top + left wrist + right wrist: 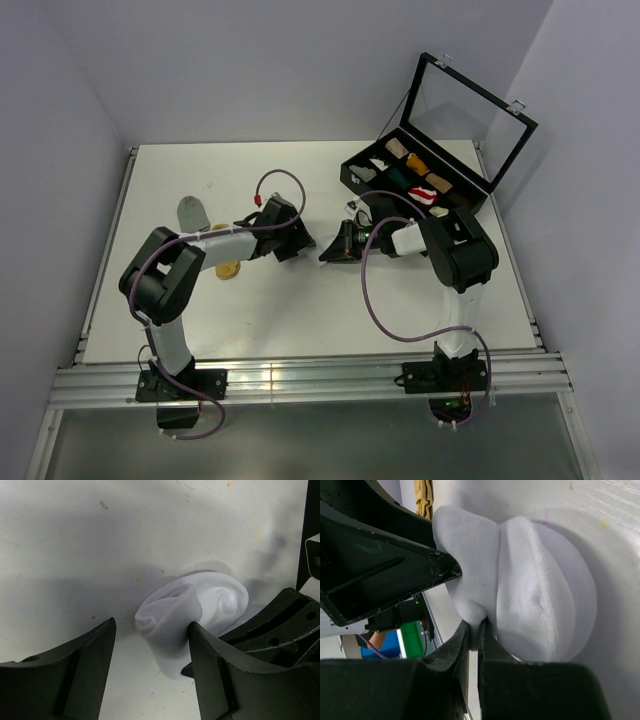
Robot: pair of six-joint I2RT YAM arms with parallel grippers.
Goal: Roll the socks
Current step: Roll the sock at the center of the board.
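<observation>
Mia: White table (pixel 300 320) all round, and pale walls behind it. Where is the sock?

Ben: Right in the middle of the table, between the two arms. It's the white sock (pixel 210 602), curled into a fat little roll with a swirl at one end.

Mia: Who's got it?

Ben: The right jaws are squeezed tight on a fold of it, low down by the table. The left jaws stand open round it. One side touches the cloth and the other side has a gap.

Mia: Is it heavy?

Ben: No, I think it's very light and squishy (a bit like a marshmallow). It bends wherever you push it, so it won't break.

Mia: So what's tricky?

Ben: A loose flap sticks out on one side. Soft cloth likes to spring back, so I guess the roll could come undone if it's let go.

Mia: Where would you grab it?

Ben: Across the thick middle of the roll, with the flap tucked in. Not by the thin edge.

Mia: And the other socks?

Ben: The grey sock (pixel 192 212) lies flat over on the left. The mustard-yellow sock (pixel 230 270) peeks out by the left arm. Both are well apart from the roll.
</observation>
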